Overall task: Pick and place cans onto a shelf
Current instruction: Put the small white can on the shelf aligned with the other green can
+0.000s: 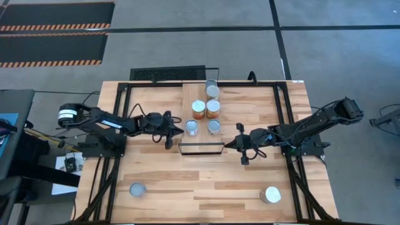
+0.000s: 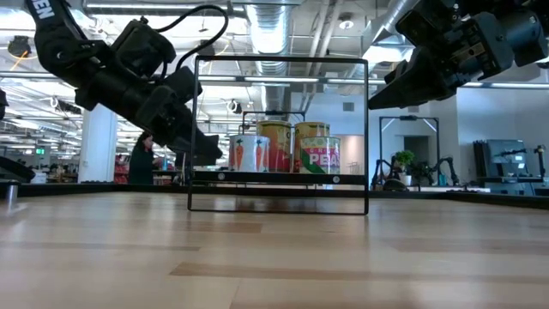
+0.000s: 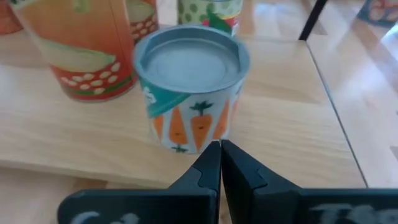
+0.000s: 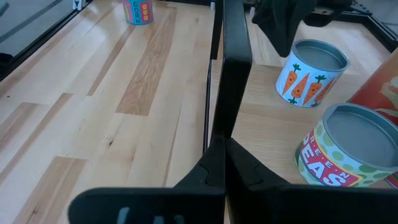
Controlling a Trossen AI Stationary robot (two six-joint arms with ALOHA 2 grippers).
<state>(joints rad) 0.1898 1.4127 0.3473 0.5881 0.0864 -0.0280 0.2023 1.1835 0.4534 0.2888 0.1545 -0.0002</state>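
One carrot can (image 3: 189, 93) just beyond closed left jaws — untouched

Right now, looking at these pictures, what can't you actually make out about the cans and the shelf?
- High view: labels on the two loose cans are too small to read.
- Low view: cans at the back of the shelf are hidden behind the front cans.
- Left wrist view: the tall orange can is cut off by the edge.
- Right wrist view: the peas can label is partly cut off.

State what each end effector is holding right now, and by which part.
No can is held. The left end effector is shut and empty just short of the carrot can on the shelf; the right end effector is holding the shelf's black frame by its side upright.
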